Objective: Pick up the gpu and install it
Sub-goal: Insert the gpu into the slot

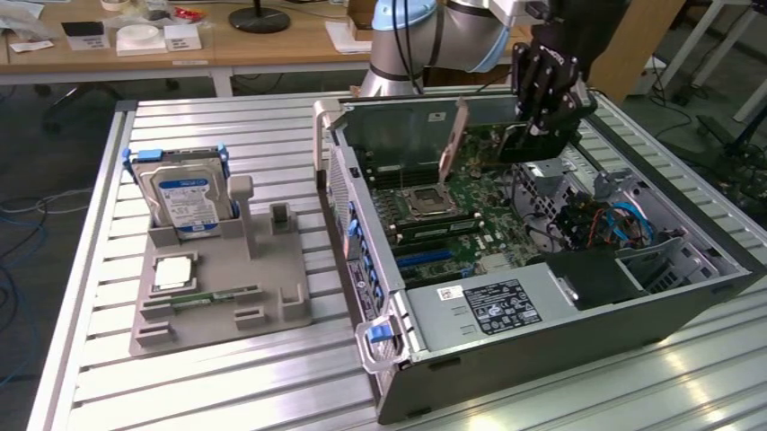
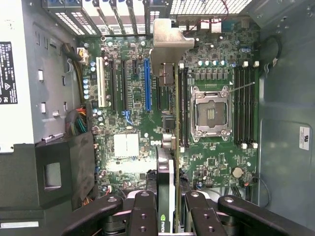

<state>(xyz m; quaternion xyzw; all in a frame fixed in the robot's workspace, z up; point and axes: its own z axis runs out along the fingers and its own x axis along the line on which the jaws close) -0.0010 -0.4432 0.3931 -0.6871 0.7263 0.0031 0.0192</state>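
Well, thin edge-on gpu (image 2: pixel 166 189), prob. black-faced

wrist view: see gpu (image 2: pixel 167 172) edge-on only, faces turned away. lose its near end between gripper (image 2: pixel 170 211) fingers (image 2: pixel 142 216), both cropped by picture's edge. cannot judge gap between gpu and motherboard (image 2: pixel 133 147) from this angle. cannot read psu label (image 2: pixel 6 73), cropped at edge, print too small.

exterior view: lose most of gpu behind gripper. find arm (image 1: pixel 419 36) cut off by top edge. cannot read hard drive label (image 1: pixel 189 202). cannot identify small things on desk (image 1: pixel 276 49), too small.
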